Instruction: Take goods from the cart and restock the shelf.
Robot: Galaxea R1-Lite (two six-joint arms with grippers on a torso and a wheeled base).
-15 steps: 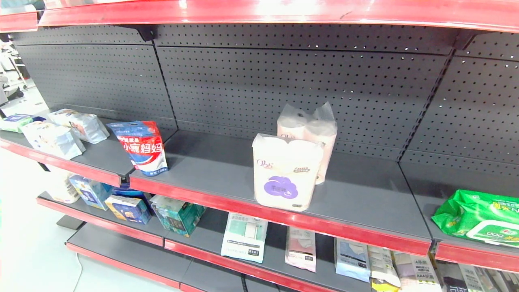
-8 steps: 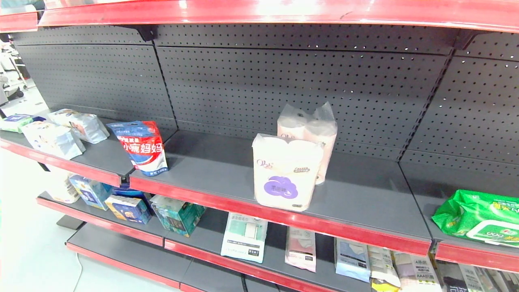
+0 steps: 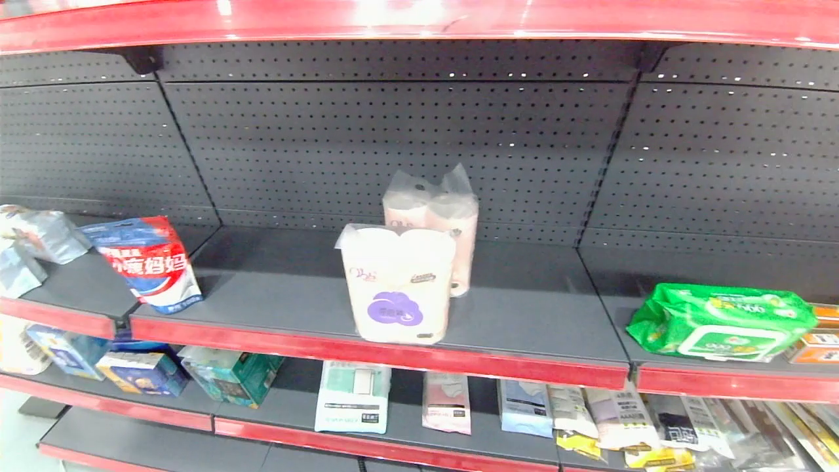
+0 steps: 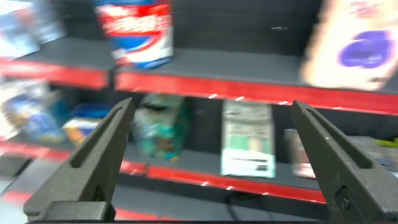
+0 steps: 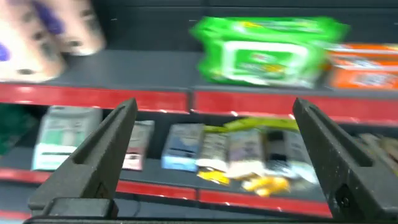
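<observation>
The shelf [image 3: 524, 308] is dark grey with red front edges and a pegboard back. On its middle board stand two pale pink tissue-roll packs [image 3: 396, 285], one behind the other. A red and blue pouch [image 3: 149, 262] leans near the board's left end, and a green wipes pack [image 3: 718, 321] lies to the right. My left gripper [image 4: 211, 155] is open and holds nothing, facing the pouch [image 4: 135, 31] and the lower shelf. My right gripper [image 5: 211, 155] is open with nothing in it, facing the green wipes pack [image 5: 267, 50].
Silver bags [image 3: 39, 236] lie at the far left and orange boxes [image 3: 816, 337] at the far right. The lower shelf holds boxes [image 3: 229, 373] and several flat packets [image 3: 354, 396]. Bare board lies between the pouch and the tissue packs.
The head camera has swung to the right, so the whole shelf has shifted left in the picture. The goods on the shelf have not moved.
</observation>
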